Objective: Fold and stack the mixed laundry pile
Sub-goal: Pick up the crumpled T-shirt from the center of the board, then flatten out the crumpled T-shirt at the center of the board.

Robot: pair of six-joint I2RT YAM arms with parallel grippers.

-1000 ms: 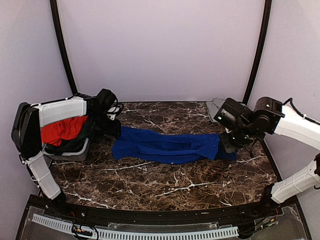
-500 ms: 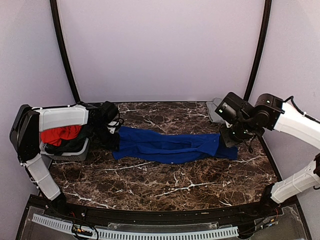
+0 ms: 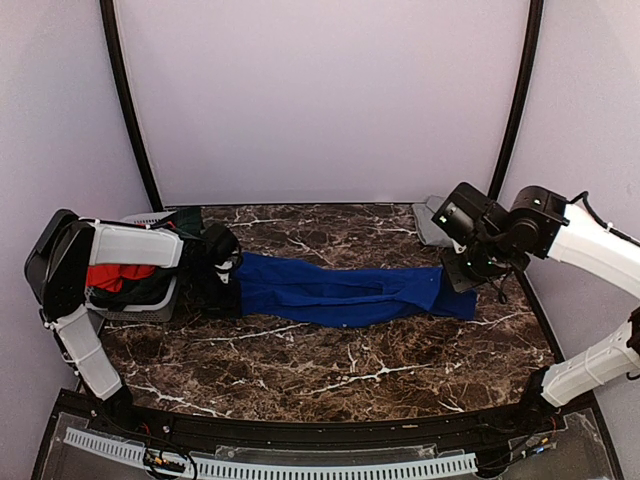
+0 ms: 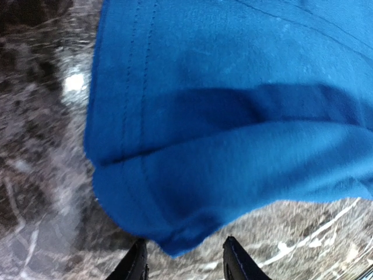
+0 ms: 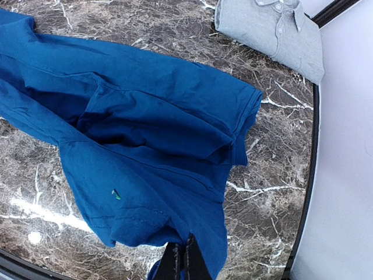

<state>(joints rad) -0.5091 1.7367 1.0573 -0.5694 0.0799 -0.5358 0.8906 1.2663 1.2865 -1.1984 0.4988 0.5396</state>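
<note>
Blue T-shirt [image 3: 340,290] stretched flat, right end effector [image 5: 182,259] clamping its edge, left end effector [image 4: 183,265] spread at hem

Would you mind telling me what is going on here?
A blue T-shirt lies stretched out across the marble table. The right gripper pinches its right end, and the left gripper stands open at its left end. A grey shirt lies folded in the far right corner.
</note>
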